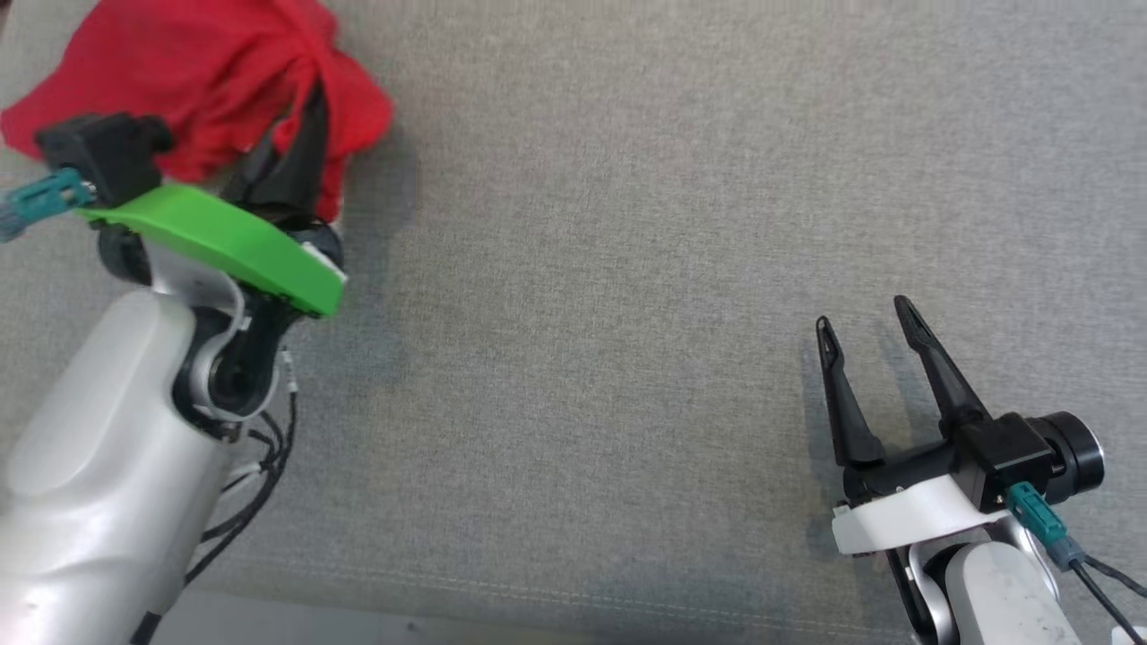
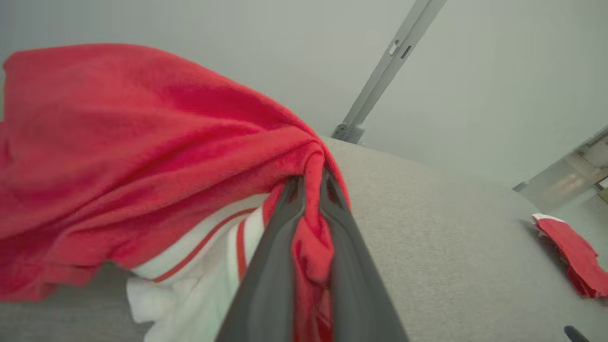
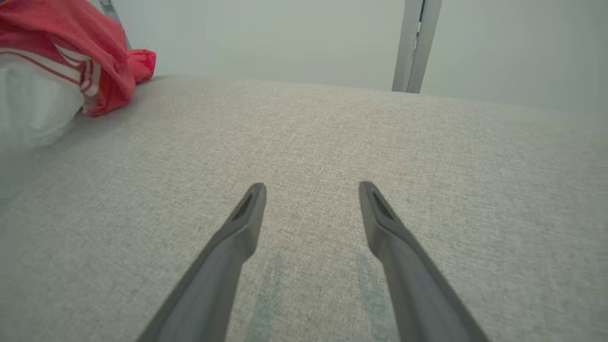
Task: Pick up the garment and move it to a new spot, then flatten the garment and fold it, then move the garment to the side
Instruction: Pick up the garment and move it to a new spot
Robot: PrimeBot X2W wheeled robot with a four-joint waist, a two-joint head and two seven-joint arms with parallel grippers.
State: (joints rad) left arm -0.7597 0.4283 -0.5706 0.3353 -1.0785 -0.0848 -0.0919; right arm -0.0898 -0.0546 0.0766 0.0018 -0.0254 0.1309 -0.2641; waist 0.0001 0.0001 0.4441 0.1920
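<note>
Surface: a grey woven fabric top (image 1: 582, 269), flat and plain, with a stitched seam (image 1: 538, 584) running along its near edge in the head view.
Shadows: soft dark patches lie on the weave beside the garment and under each arm.
Garment: a red garment (image 1: 206, 81) with a white part crossed by thin red stripes, bunched at the far left corner of the surface. I cannot tell if all of it rests on the fabric.
Left gripper: the left gripper (image 2: 311, 183) has its dark fingers pressed together on a gathered red fold, and cloth drapes over both tips.
Left wrist: a bright green cover (image 1: 224, 237) sits just behind the fingers.
Right gripper: the right gripper (image 3: 311, 187) is spread wide with nothing between its fingers, low over bare fabric at the near right, well apart from the garment.
Room: a pale, plain wall (image 3: 285, 38) stands behind the surface, with a grey metal post (image 3: 415, 42) rising past its far edge.
Other cloth: in the left wrist view a smaller red piece (image 2: 574, 256) lies near the far right edge of the surface.
</note>
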